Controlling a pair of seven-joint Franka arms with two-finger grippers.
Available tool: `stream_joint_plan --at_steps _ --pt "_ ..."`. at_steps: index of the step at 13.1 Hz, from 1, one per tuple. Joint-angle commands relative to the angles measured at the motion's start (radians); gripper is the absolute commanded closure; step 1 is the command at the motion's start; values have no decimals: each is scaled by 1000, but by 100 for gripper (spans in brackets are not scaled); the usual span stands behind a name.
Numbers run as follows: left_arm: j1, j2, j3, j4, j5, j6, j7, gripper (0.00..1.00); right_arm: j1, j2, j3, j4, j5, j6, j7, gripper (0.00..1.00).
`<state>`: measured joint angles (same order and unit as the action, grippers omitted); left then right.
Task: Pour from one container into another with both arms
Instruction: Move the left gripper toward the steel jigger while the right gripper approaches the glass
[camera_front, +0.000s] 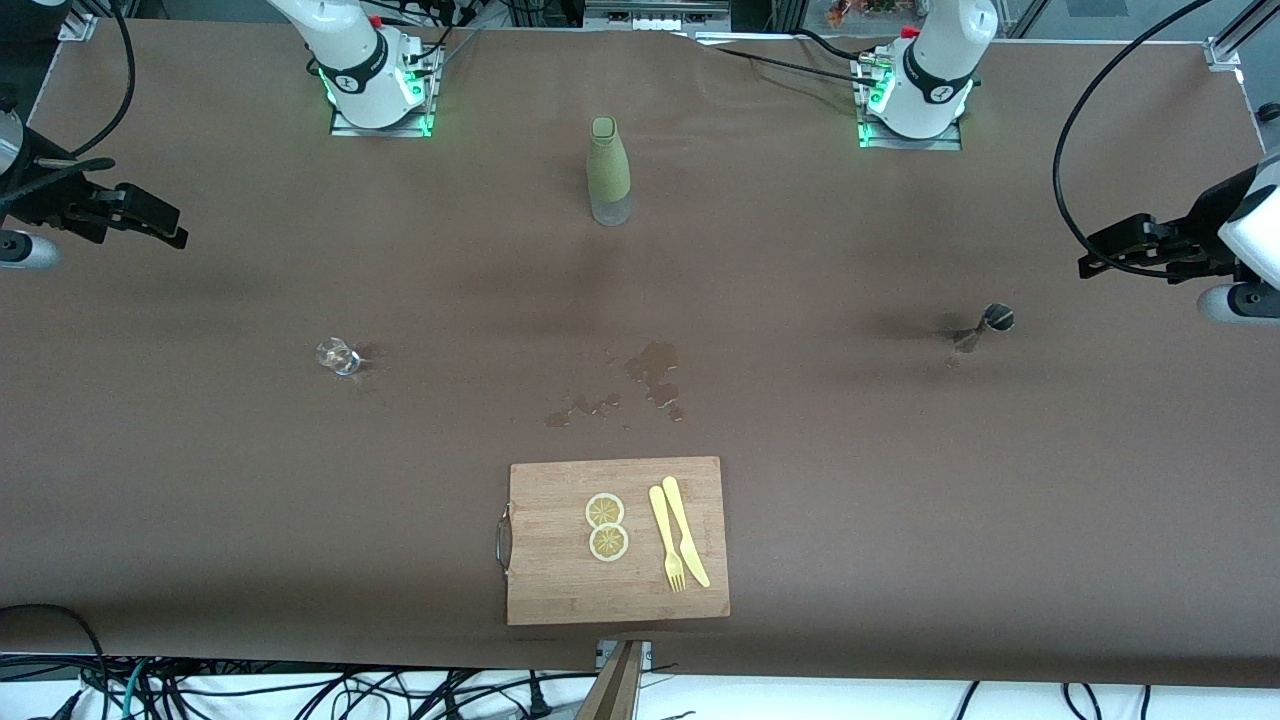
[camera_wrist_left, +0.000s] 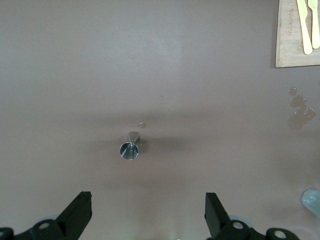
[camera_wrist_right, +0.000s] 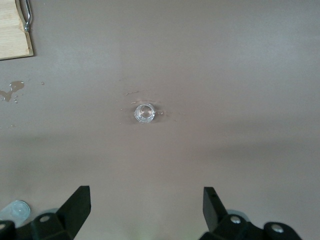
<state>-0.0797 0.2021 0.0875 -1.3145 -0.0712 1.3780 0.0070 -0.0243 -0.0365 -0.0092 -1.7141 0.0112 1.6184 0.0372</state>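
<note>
Left gripper (camera_wrist_left: 145, 220) hangs with fingers spread wide, empty, above the small steel double-cone jigger (camera_front: 985, 326) standing near the left arm's table end. Right gripper (camera_wrist_right: 145, 215), likewise spread and empty, hangs above the small clear glass cup (camera_front: 338, 356) toward the right arm's end.

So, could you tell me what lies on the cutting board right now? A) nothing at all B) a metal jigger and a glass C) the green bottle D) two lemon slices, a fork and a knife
D: the front view shows two lemon slices, a fork and a knife on the board; the jigger, glass and bottle stand on the table, off it.
</note>
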Motion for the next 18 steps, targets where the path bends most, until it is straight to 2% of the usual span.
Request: stream_joint_plan --at_steps 1,7,10,12,15,18 --pt "6 -21 -3 -29 -21 22 -10 0 0 4 5 14 -13 -9 15 0" --pt "-6 -6 0 -15 -18 18 -12 0 1 10 5 16 -13 -12 1 0" --pt "23 20 8 -17 -25 19 45 0 3 15 6 16 -4 -76 -10 0" --pt "72 39 9 -19 -35 19 265 0 -3 46 -3 22 39 -115 -132 0" --pt "179 72 31 -37 -136 19 514 0 -28 78 -18 31 70 -118 -346 0" --pt "240 103 49 -38 -189 13 799 0 -35 115 -66 31 188 -123 -478 0"
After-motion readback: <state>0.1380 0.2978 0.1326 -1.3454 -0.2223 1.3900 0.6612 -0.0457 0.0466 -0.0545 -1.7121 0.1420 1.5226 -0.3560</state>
